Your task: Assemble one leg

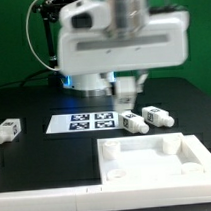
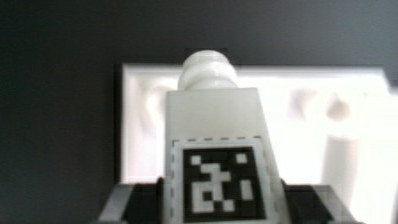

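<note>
**Leg gripped, stub end toward the panel**

Wrist view: the gripper [image 2: 214, 198] had the leg [image 2: 215, 125] clamped btwn its two fingers [image 2: 128, 206], which sat tight against both sides of the block w/ no gap showing. The grip was at the tagged end. The black-and-white tag [image 2: 217, 182] faced the camera, and the narrower rounded stub [image 2: 208, 68] pointed away from it. Past the stub lay the big white panel [image 2: 334, 115], w/ its near edge and shallow recesses in sight. Pic was blurred, so I couldn't tell whether the stub touched the panel or hung clear of it.

Exterior view: the gripper [image 1: 126, 91] hung under the bulky white arm [image 1: 120, 38], above the black table [image 1: 36, 157]. It was over the far side of the marker board [image 1: 91, 121], toward the exterior view's right. The held block showed there only as a pale shape at the fingers, w/ no detail readable.

Three loose legs lay on the table. One [image 1: 8, 127] was well off at the exterior view's left. Two [image 1: 130, 120] [image 1: 155, 116] were just beside the marker board's end at the exterior view's right, close together. The panel [image 1: 146, 144] w/ raised corners lay flat nearer the camera, apart from those two.
</note>
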`<state>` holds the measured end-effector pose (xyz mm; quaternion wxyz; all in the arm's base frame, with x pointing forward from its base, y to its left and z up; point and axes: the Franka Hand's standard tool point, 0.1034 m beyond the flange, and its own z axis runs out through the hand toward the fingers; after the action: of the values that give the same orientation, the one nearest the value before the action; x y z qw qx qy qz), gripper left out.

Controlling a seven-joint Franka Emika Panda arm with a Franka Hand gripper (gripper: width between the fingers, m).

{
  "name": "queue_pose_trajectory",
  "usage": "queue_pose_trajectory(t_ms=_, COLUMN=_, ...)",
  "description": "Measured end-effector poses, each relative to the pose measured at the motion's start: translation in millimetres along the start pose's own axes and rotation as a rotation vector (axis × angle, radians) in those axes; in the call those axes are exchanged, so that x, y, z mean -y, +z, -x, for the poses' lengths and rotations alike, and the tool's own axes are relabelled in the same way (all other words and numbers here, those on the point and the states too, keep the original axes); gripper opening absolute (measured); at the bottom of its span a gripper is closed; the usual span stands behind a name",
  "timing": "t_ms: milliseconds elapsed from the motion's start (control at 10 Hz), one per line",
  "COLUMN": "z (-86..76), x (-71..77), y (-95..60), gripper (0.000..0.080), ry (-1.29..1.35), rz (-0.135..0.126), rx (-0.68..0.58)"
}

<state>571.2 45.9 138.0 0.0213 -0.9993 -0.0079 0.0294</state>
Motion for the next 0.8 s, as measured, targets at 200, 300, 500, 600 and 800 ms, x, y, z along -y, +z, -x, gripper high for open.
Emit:
queue_pose_trajectory(t_ms=200, z=-35.7, x=33.4, y=-14.8, gripper=0.0284, ry=-0.013, rz=-0.001, rx=-0.243)
queue_pose_trajectory(t_ms=300, z=-34.4, x=29.8, y=-12.1, gripper=0.0284, ry=-0.012, rz=0.004, rx=-0.321)
queue_pose_trajectory(t_ms=500, z=-34.9, x=27.2, y=-9.8, gripper=0.0284, ry=-0.012, rz=0.011, rx=-0.424)
queue_pose_trajectory(t_ms=600, z=-37.3, x=26.4, y=-11.2, gripper=0.0284, ry=-0.015, rz=0.015, rx=-0.51)
queue_pose_trajectory(t_ms=800, z=-35.1, x=27.5, y=-5.8, gripper=0.0284, ry=-0.019, rz=0.018, rx=-0.543)
